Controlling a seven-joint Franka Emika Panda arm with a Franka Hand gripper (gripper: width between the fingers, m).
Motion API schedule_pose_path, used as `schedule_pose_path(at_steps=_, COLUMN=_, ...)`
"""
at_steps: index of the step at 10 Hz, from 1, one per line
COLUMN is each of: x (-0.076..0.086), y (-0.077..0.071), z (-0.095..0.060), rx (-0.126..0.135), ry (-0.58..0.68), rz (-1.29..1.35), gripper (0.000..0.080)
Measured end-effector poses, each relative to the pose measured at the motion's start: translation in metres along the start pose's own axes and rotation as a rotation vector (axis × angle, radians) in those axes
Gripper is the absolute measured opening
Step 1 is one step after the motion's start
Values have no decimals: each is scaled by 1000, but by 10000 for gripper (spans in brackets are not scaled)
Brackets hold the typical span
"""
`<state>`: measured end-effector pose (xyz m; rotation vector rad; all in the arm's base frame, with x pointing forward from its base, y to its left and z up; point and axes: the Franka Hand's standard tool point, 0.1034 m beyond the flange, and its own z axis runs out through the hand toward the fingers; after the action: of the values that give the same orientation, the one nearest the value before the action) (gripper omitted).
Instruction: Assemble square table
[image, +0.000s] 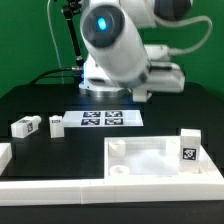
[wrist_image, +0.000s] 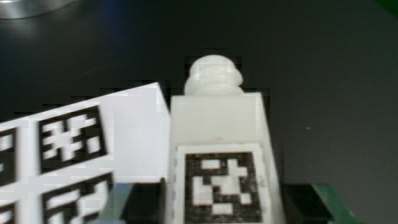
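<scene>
In the wrist view a white leg (wrist_image: 217, 135) with a black-and-white tag and a rounded threaded tip (wrist_image: 214, 72) lies lengthwise between my jaws. My gripper (wrist_image: 226, 202) is shut on it, the dark fingers (wrist_image: 150, 203) pressed against both of its long sides. In the exterior view the gripper is hidden behind the arm's bulk. The square table top (image: 150, 158), a white tray with a raised rim, lies at the front right, with one tagged leg (image: 188, 150) standing at its right edge. Two more legs (image: 25, 126) (image: 56, 123) lie on the black table at the exterior view's left.
The marker board (image: 100, 118) (wrist_image: 63, 150) lies flat at mid-table, right beside the held leg in the wrist view. A long low white border wall (image: 50, 186) runs along the front edge. The robot's base stands behind the marker board.
</scene>
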<state>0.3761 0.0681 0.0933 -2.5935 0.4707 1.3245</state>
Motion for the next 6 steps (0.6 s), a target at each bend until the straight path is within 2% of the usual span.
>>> schedule_pose_path(at_steps=1, x=-4, y=6, z=-18, rx=7, ry=30, rz=-8, gripper=289)
schedule_pose_path(at_steps=2, x=-11, y=11, z=-17, rx=9, ry=1, rz=29, gripper=289)
schedule_pose_path(at_steps=3, x=-8, y=11, z=-15, rx=8, ry=6, rz=30, gripper=289)
schedule_pose_path(at_steps=4, x=0, y=6, z=-20, rx=15, ry=104, rz=21, gripper=289)
schedule_pose_path(at_steps=5, x=0, y=3, z=-25, rx=25, ry=215, rz=3, gripper=289)
schedule_pose_path(at_steps=6, x=0, y=3, z=-40, rx=18, ry=267, rz=-37, gripper=289)
